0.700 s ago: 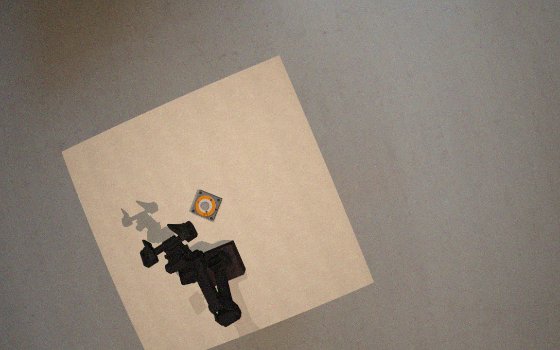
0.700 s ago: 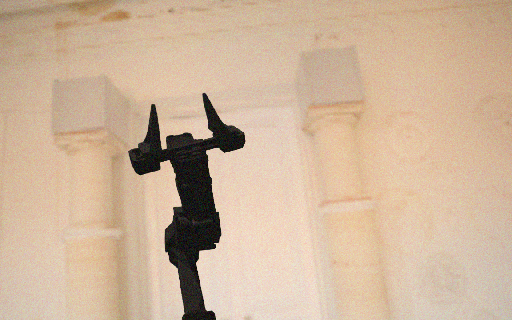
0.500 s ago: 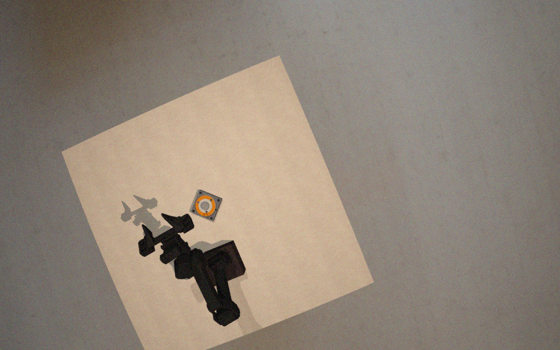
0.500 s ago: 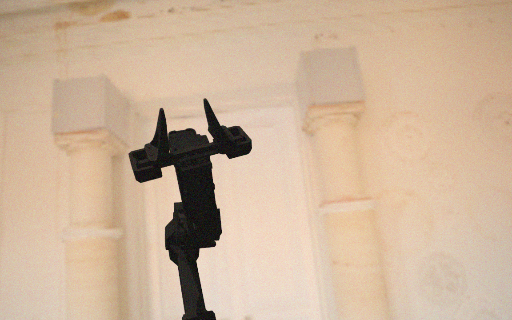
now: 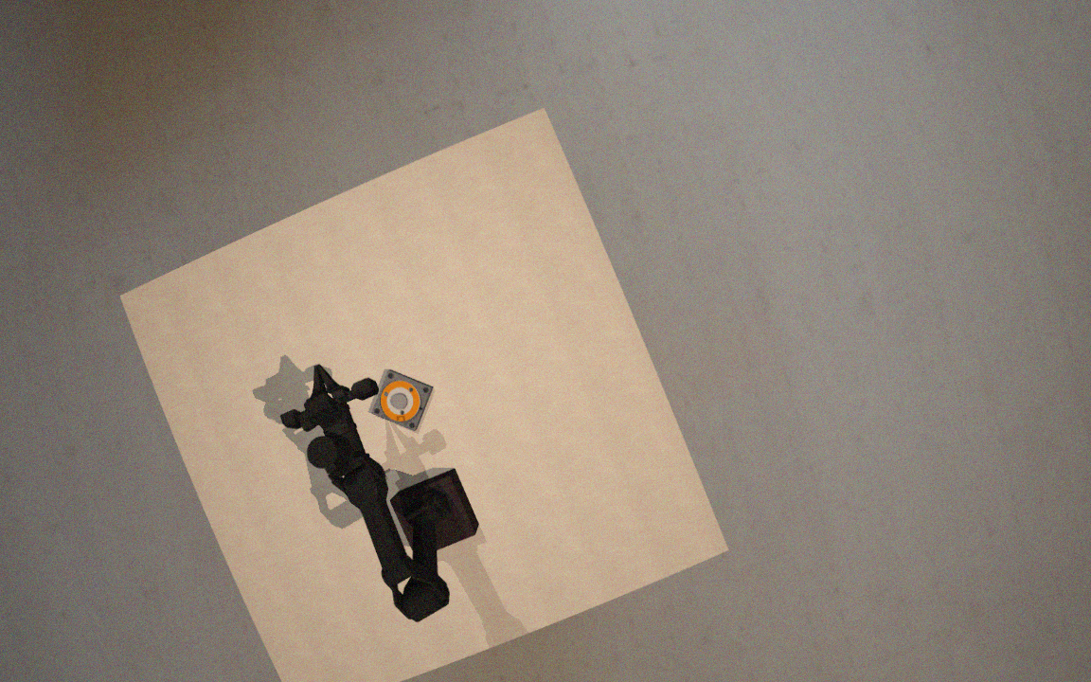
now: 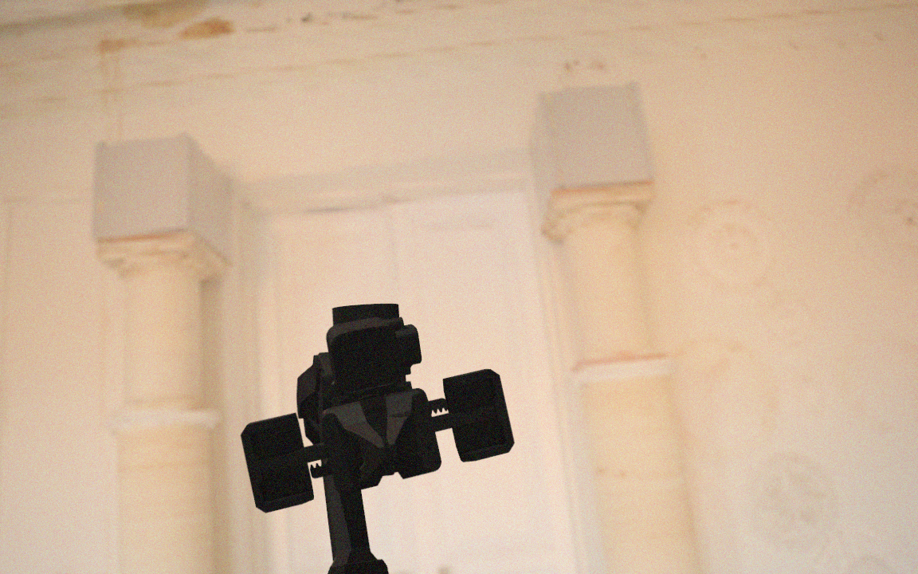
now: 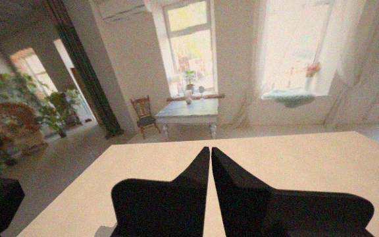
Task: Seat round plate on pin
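The round orange plate (image 5: 388, 391) lies on the square grey base (image 5: 419, 416) on the beige table (image 5: 490, 279) (image 7: 301, 158), around a pale centre post (image 5: 398, 399). The tab, the hole and the pin are too small to make out. My gripper (image 5: 318, 369) (image 6: 375, 437) (image 7: 209, 151) is shut with nothing between its fingers. In the overhead view its fingertips lie to the left of the base and point away from it, over bare table. One of its side blocks reaches close to the base's left corner. The plate is out of the wrist view.
The arm's black mount (image 5: 440, 507) stands on the table just below the base in the overhead view. The table's left edge (image 5: 151, 373) lies beyond the gripper. The exterior view shows only the gripper against a pale wall.
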Robot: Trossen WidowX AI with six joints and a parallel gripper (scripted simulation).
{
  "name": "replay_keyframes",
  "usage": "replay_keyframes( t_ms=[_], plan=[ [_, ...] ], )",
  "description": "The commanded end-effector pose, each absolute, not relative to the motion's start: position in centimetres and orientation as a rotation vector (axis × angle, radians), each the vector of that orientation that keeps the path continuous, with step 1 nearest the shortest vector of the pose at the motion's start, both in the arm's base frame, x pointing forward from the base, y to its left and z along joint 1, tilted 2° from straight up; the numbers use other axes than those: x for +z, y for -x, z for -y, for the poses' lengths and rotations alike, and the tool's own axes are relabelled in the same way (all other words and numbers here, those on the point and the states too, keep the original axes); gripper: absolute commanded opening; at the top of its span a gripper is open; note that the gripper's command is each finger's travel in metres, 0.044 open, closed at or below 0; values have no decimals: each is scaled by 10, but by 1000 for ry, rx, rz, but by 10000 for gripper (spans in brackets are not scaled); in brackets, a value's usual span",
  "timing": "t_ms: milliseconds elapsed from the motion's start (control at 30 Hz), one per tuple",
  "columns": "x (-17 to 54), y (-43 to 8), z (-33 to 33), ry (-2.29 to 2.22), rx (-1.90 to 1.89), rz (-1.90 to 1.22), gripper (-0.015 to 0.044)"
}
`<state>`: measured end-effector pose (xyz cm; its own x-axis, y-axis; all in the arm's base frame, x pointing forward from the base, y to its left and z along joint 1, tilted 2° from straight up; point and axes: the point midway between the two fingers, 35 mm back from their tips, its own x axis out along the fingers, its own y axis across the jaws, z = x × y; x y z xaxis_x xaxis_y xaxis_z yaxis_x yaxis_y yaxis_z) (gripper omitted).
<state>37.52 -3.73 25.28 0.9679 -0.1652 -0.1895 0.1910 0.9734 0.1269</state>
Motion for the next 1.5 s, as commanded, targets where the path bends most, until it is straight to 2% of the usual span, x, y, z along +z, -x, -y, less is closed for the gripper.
replay_keyframes(
  t_ms=[0,133,267,500,867,1167,1467],
  plan=[
    [171,-365,34,-174,-196,-553,0],
    [132,-349,31,-171,-199,-763,0],
    [81,-306,24,-158,-191,-1120,0],
    [49,-237,18,-153,-177,-1552,0],
    [48,-234,18,-153,-176,-1570,0],
    [4,-233,19,-153,-176,-1570,0],
    [0,-231,22,-153,-177,-1570,0]
  ],
)
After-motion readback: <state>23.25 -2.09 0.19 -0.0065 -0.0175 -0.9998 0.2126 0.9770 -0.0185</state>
